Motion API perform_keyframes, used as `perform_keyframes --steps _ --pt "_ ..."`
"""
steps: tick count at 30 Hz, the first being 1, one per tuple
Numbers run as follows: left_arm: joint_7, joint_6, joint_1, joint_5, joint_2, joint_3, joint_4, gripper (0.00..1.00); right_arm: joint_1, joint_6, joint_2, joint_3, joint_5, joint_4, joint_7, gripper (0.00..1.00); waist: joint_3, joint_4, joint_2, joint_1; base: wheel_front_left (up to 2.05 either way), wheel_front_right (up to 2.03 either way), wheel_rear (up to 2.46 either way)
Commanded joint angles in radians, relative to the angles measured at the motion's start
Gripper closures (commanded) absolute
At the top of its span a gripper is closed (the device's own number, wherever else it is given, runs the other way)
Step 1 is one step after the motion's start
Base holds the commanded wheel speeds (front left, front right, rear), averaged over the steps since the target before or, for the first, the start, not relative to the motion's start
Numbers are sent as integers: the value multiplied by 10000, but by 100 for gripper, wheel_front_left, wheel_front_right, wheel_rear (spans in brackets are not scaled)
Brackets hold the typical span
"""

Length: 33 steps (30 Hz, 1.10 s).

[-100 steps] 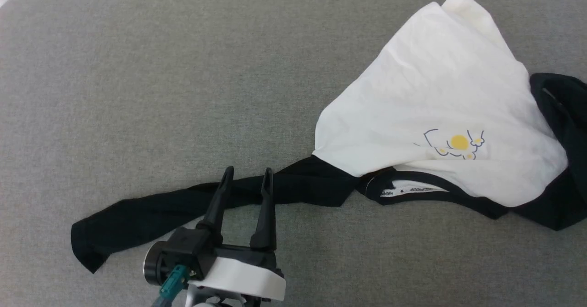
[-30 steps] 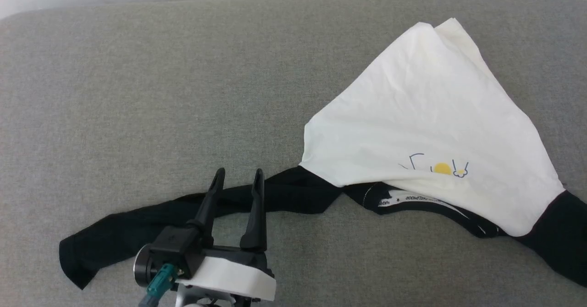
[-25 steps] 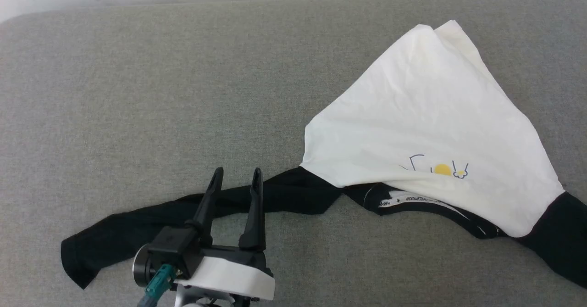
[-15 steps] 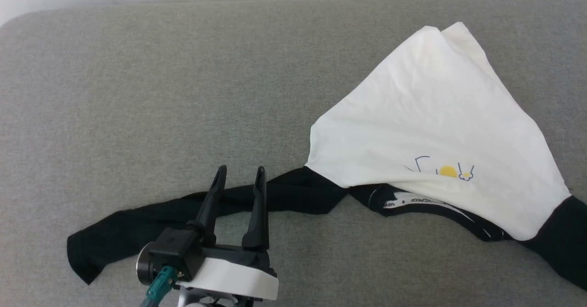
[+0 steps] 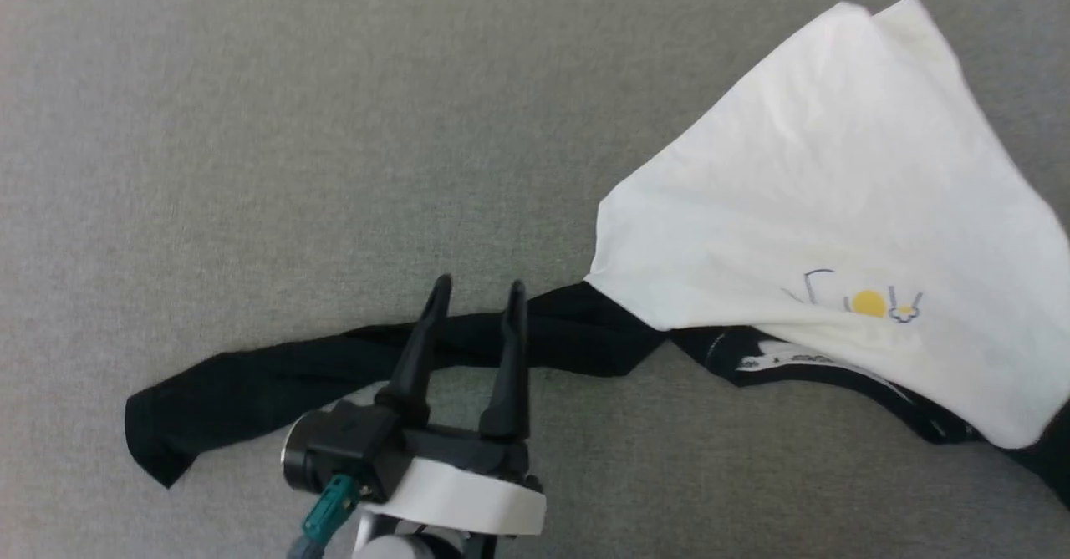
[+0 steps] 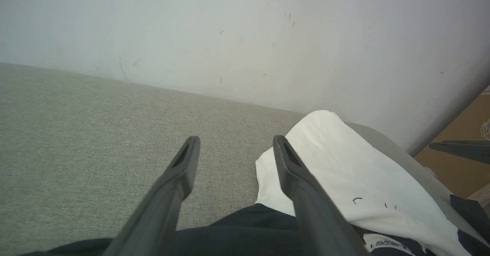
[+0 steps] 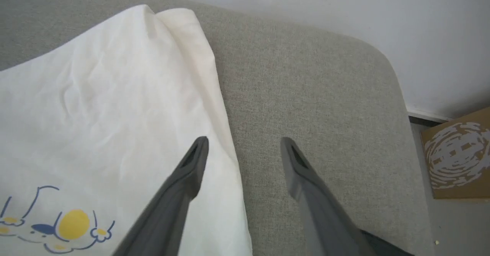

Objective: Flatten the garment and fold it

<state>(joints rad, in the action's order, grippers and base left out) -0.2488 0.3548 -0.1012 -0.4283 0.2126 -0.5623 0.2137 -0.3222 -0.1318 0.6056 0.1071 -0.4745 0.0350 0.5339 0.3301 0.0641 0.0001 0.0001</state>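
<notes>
On grey fabric point(image 5: 251, 124), white garment point(image 5: 819, 191) lies bunched, black sleeve point(image 5: 251, 375) stretched under spread left claw point(image 5: 478, 283); right claw point(image 7: 245, 140) spread too

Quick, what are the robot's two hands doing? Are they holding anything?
Left gripper: open, holding nothing, over the black sleeve.
Right gripper: open, holding nothing, at the garment edge.

Left tool point(image 5: 478, 288) spread wide, pointing forward, right tool point(image 7: 245, 143) likewise spread wide, both holding nothing
</notes>
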Motion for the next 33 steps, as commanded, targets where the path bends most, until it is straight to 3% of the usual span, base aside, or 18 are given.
perform_keyframes --steps 1,11,12,13,14,15,22,33 --pt "-83 -53 -258 132 -127 -76 -35 0 -588 11 91 -291 35 551 195 0 757 560 -1 -1 0 0 0" --pt "-116 -139 -576 427 -590 -237 -199 0 -1854 11 727 -1910 -254 2463 697 0 1733 1298 -1 -1 0 0 0" --pt "-119 -159 -593 449 -628 -242 -215 0 -1868 11 803 -2049 -330 2569 774 7 1781 1334 -1 -1 0 0 0" --pt "-120 -179 -608 470 -665 -245 -235 0 -1885 11 880 -2151 -393 2667 850 58 1814 1357 -1 -1 0 0 0" --pt "-122 -197 -623 490 -699 -245 -257 0 -1913 11 961 -2235 -449 2737 916 88 1840 1375 -1 -1 0 0 0" --pt "-123 -215 -638 507 -732 -241 -277 0 -1969 11 1069 -2337 -488 2729 922 100 1860 1389 -1 -1 0 0 0" --pt "-127 -391 -730 605 -981 -207 -347 0 -2935 11 2131 -2762 -463 1998 284 100 1991 1573 -1 -1 0 0 0" --pt "-129 -699 -798 828 -1407 -360 -308 0 -6039 11 3412 -3605 542 1732 -432 100 2560 2596 -1 -1 0 0 0"
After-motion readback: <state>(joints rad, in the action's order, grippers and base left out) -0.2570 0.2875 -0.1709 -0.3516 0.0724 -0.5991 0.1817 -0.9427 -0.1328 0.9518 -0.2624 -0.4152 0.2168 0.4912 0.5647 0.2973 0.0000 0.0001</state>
